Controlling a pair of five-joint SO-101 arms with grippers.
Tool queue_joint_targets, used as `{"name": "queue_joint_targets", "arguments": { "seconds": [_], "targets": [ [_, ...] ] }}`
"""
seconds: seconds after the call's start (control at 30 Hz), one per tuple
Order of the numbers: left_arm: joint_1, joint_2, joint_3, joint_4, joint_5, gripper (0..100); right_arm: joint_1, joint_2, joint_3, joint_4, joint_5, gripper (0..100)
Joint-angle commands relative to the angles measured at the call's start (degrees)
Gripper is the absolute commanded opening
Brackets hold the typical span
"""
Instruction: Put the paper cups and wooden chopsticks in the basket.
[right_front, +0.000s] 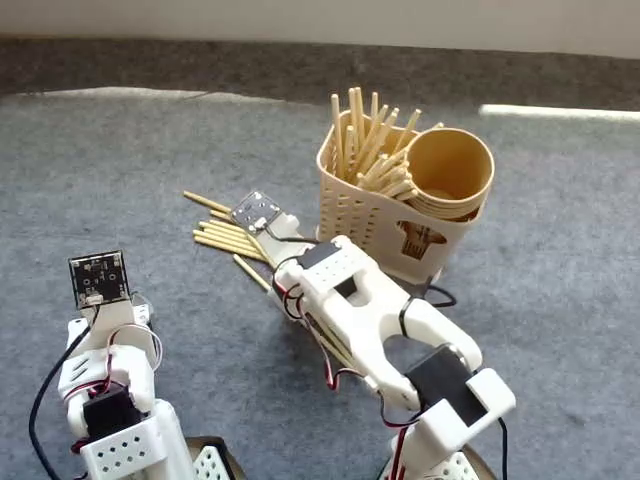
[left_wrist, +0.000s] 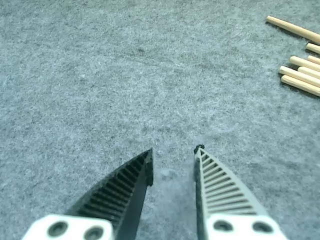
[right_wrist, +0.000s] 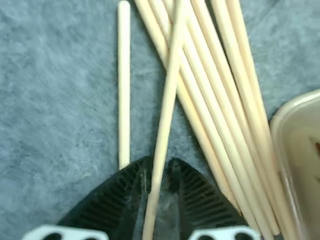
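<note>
A single chopstick (right_wrist: 167, 100) is gripped in the right pincer (right_wrist: 159, 166) beside the basket (right_front: 360, 215); the left pincer (left_wrist: 173, 151) is narrowly parted over the counter (left_wrist: 100, 75).

Cream slotted basket (right_front: 365, 225) stands upright. Wooden chopsticks (right_front: 362, 130) stand on end in its 10 o'clock side. Nested paper cups (right_front: 450, 170), apparently several, sit tilted at its 3 o'clock side. Loose chopsticks (right_front: 225, 238) lie flat at the basket's 9 o'clock. One chopstick (right_wrist: 165, 110) crosses the rest.
</note>
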Motion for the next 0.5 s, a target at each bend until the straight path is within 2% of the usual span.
{"name": "queue_joint_targets", "arguments": {
  "seconds": [0.0, 0.27, 0.47],
  "targets": [
    [-0.6, -0.2, 1.2, -1.1, -0.5, 14, 0.1, 0.0, -1.8, 0.7, 0.7, 0.7],
    [-0.6, -0.2, 1.2, -1.1, -0.5, 14, 0.2, -7.9, -7.1, 14.2, 0.4, 0.6],
    [-0.6, -0.2, 1.2, -1.1, -0.5, 14, 0.1, -20.4, -1.0, 14.8, 0.4, 0.6]
  ]
}}
